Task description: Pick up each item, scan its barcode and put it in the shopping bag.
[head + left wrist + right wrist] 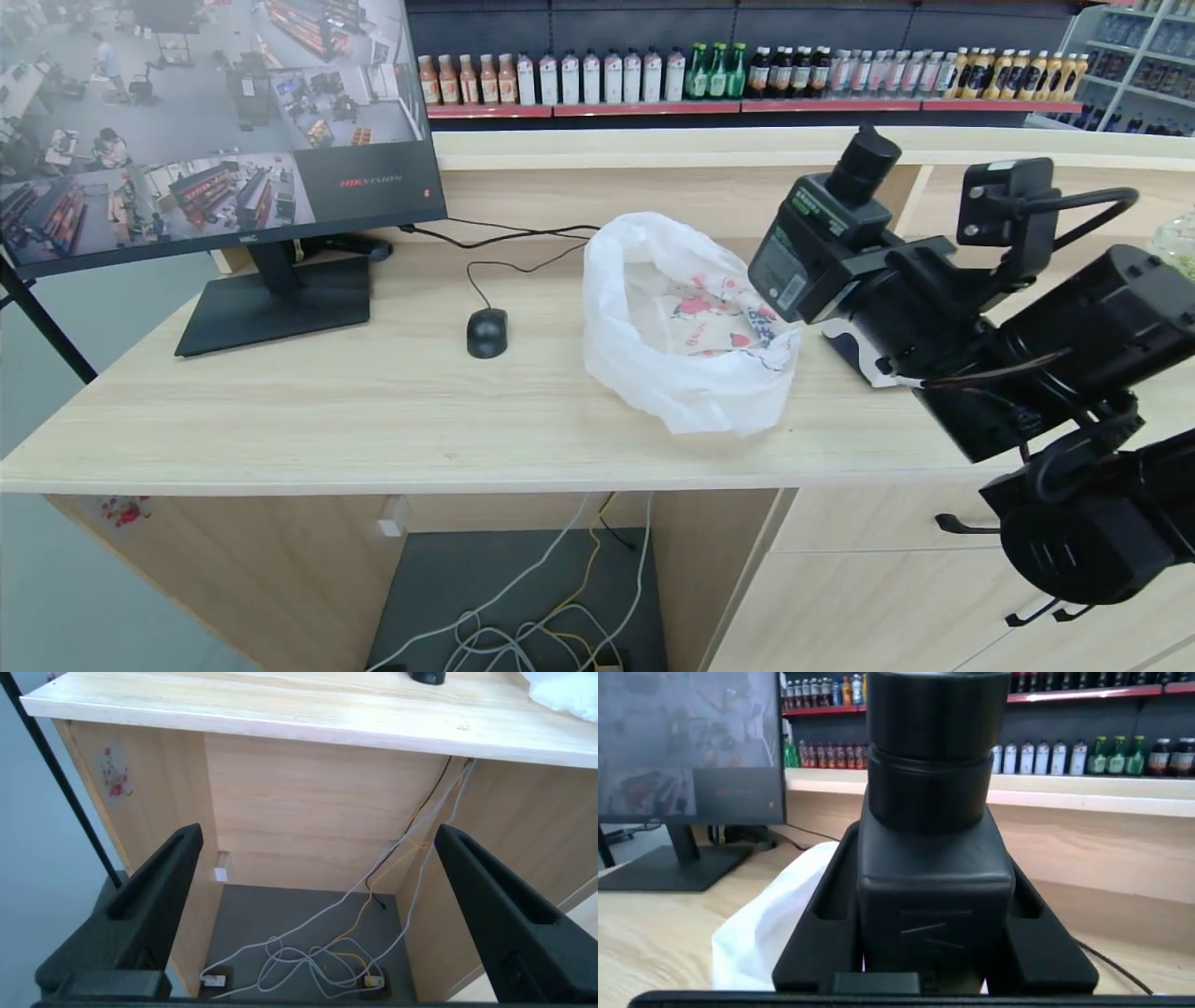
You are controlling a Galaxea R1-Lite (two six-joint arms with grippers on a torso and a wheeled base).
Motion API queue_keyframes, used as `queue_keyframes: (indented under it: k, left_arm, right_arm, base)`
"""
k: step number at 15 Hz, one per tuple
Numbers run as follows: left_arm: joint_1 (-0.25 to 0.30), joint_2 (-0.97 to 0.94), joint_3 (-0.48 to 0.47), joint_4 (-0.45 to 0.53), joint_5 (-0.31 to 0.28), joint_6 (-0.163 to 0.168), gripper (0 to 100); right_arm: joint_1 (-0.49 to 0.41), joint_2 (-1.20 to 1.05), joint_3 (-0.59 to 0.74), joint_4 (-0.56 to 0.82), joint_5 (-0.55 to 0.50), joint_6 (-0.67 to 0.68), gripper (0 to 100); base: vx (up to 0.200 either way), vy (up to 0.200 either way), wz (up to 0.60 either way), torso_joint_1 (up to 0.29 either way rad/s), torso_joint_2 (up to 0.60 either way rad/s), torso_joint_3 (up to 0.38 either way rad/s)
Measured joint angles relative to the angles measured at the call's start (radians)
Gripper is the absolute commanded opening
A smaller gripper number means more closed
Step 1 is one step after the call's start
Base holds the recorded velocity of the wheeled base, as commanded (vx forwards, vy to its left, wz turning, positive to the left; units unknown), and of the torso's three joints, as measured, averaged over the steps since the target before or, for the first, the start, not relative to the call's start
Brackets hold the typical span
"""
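Closest in, the right gripper (pixel 845 313) is clamped on a dark, square-shouldered bottle (pixel 817 229) with a round black cap. It holds the bottle tilted in the air above the desk (pixel 373 411), and a label with a barcode on it is turned toward the head camera. The bottle hangs just beside the right rim of the white shopping bag (pixel 616 317), not over its mouth. The bag slumps open on the desk with a red-printed packet already inside.

I can't pick out a scanner anywhere, so whether the scan is done is beyond me. My guess is that the bottle is on its way into the bag. The next move would be a short carry leftward over the opening, then a drop low enough before release that the soft plastic doesn't fold shut.

Further off sit a mouse (pixel 486 332) and a monitor (pixel 215 121). Down below the desk edge, the left gripper (pixel 313 905) is spread wide with nothing in it
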Motion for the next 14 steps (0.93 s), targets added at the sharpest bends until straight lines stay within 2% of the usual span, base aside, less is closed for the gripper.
queue_keyframes:
  k: [2,4,11,14]
  left_arm:
    - [0.000,0.000,0.000,0.000,0.000,0.000,100]
    - [-0.001,0.000,0.000,0.000,0.000,0.000,100]
    - [0.000,0.000,0.000,0.000,0.000,0.000,100]
    - [0.000,0.000,0.000,0.000,0.000,0.000,100]
  right_arm:
    - [0.042,0.033,-0.037,0.004,-0.009,-0.017,0]
    - [0.078,0.062,-0.078,0.072,-0.011,-0.019,0]
    - [0.090,0.169,-0.290,0.218,-0.013,-0.009,0]
    - [0.091,0.224,-0.359,0.235,-0.011,0.005,0]
  base:
    - [0.000,0.000,0.00,0.000,0.00,0.000]
    - [0.000,0.000,0.00,0.000,0.00,0.000]
    - [0.000,0.000,0.00,0.000,0.00,0.000]
    - [0.000,0.000,0.00,0.000,0.00,0.000]
